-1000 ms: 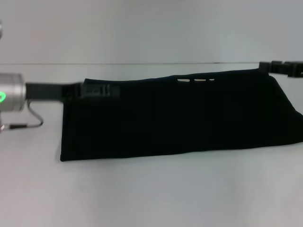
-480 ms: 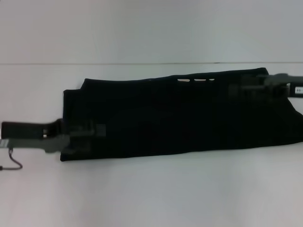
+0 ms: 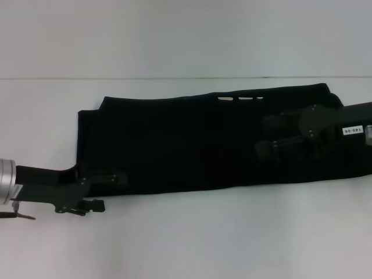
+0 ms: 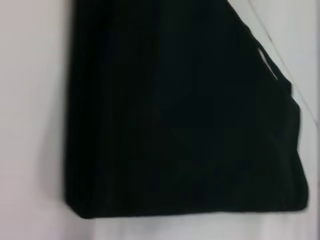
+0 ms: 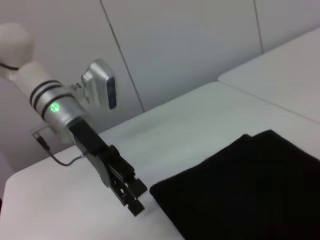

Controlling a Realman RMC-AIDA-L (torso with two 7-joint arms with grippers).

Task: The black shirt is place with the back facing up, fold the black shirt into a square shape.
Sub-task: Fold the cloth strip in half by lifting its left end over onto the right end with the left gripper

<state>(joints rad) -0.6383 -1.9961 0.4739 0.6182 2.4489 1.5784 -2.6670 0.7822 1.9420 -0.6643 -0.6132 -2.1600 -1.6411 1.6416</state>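
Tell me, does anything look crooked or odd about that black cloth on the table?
Slightly. The shirt is folded into a long band lying a bit askew, its far edge uneven, with small white marks peeking out there. No damage shows. The left tool sits at its near left corner, the right tool over its right end.

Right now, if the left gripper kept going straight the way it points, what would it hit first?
The left gripper points toward the robot's right, at the near left corner of the black shirt. Going on, it would probably meet that folded edge first, though it is still a little above the table.
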